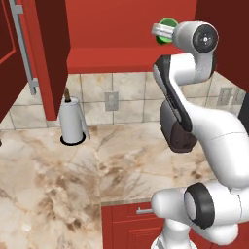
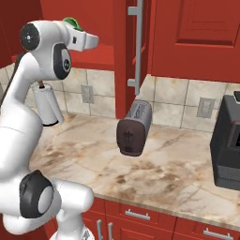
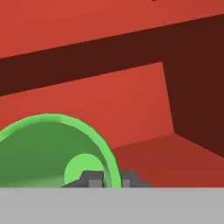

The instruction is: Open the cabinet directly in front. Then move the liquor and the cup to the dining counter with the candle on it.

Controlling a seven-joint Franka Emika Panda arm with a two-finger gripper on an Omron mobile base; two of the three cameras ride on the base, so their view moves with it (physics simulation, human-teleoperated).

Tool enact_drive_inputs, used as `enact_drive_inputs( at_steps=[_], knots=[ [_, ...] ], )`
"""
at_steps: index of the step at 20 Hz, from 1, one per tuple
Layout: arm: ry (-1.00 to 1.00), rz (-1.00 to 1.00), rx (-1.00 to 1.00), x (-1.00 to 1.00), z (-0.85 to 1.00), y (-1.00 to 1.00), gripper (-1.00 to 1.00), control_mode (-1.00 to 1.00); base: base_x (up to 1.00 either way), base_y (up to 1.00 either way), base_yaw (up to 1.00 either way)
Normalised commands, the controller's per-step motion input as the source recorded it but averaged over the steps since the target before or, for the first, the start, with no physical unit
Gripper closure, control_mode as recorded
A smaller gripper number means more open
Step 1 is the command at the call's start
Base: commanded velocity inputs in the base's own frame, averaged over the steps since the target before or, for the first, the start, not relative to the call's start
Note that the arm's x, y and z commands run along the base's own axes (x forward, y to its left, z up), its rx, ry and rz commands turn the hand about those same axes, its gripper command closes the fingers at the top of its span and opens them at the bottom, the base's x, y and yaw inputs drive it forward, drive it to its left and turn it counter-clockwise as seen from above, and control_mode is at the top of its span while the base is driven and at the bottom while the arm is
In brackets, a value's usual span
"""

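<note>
With the hand view looking into the cabinet point(image 3: 131, 100), I see my gripper point(image 3: 107, 178) pinching the rim of the one green cup point(image 3: 48, 148), one fingertip inside the rim and one outside, low left in that frame. In the left base view the cup point(image 1: 168, 24) sits at the top, right of center, above the red shelf edge. Below lies one marble worktop point(image 1: 53, 185), with one paper-towel roll point(image 1: 72, 121) at left and one toaster point(image 2: 135, 127) mid-frame; open marble lies between them. Two doors point(image 2: 129, 51) stand open.
</note>
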Motion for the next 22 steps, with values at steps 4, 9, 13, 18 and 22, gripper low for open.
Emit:
enact_drive_inputs(
  at_steps=[4,9,13,18,22],
  knots=[
    [-0.01,0.0,0.0,-1.0,0.0,0.32,1.0,-1.0,0.0,0.0,0.0],
    [0.22,0.0,0.0,-1.0,-0.03,0.22,1.0,-1.0,0.0,0.0,0.0],
    [0.2,0.0,0.06,-1.0,-0.19,0.02,1.0,-1.0,0.0,0.0,0.0],
    [0.09,0.0,0.01,-1.0,-0.94,0.0,1.0,-1.0,0.0,0.0,0.0],
    [0.17,0.0,0.02,-1.0,-0.98,-0.1,1.0,-1.0,0.0,0.0,0.0]
  ],
)
